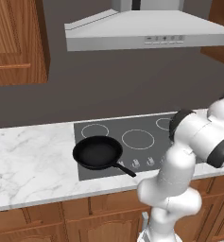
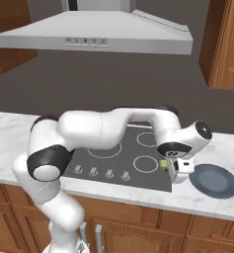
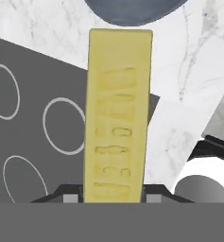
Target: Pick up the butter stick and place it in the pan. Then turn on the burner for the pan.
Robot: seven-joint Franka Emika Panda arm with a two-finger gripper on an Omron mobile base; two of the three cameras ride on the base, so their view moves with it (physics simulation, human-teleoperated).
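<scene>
With the small pale yellow rectangular butter stick clamped in its end effector above the stove's right edge, the robot is mid-carry and next must swing left across the stove to the round black frying pan.

White glossy arm – fat rounded links, dark grey-black bands at the joints, one black-ringed elbow cap low on the arm. Wrist housing white with a small round disc on its end – blocky white hand below it. Gripper finger tips dark, small.
</scene>
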